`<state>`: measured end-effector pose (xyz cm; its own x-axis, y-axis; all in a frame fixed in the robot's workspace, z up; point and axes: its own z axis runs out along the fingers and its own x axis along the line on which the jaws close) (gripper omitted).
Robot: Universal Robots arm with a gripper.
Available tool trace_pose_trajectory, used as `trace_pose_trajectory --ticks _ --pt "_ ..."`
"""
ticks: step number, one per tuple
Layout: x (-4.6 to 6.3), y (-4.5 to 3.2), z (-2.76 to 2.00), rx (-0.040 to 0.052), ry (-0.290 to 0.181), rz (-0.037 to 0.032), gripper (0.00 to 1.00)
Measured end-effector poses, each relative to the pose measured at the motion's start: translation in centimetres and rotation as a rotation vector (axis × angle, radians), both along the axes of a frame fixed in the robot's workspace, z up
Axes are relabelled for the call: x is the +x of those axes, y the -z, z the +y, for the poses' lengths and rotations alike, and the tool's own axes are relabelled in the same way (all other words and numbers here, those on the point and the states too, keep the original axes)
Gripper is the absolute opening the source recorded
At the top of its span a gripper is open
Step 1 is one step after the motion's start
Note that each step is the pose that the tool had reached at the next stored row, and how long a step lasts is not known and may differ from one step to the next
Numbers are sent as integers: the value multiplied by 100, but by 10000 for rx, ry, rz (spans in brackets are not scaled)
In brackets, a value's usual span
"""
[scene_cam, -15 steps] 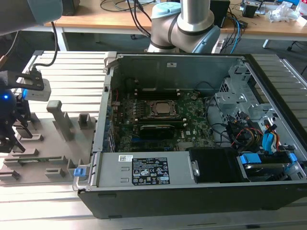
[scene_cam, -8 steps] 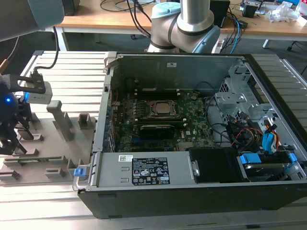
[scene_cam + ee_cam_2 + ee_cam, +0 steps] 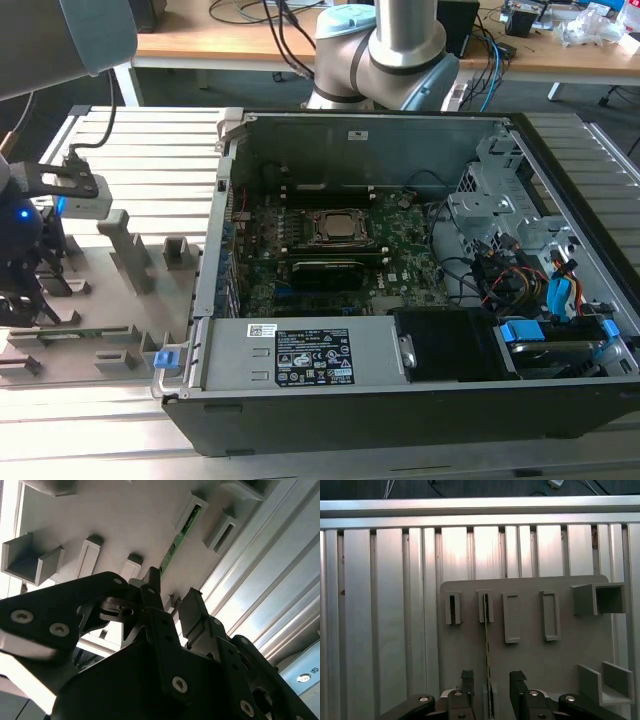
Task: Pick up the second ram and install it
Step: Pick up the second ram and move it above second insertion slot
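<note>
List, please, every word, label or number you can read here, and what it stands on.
Nothing can be quoted.
Black label on the case front rail: print too small to read.
White sticker beside it: too small.
Sticker on the case's rear wall: blurred.
Ram, seen edge-on: no readable print.

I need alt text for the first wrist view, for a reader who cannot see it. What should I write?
The open gripper straddles the second ram, a thin green stick seen edge-on, with a gap on each side. The ram stands on edge in a grey holder plate, which lies on a ribbed aluminium table.
</note>
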<state>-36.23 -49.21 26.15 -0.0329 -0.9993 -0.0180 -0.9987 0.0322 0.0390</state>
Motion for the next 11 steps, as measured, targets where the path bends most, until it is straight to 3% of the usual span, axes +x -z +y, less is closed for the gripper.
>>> trace_pose_trajectory --ticks 11 --pt "0 243 0 0 0 0 42"
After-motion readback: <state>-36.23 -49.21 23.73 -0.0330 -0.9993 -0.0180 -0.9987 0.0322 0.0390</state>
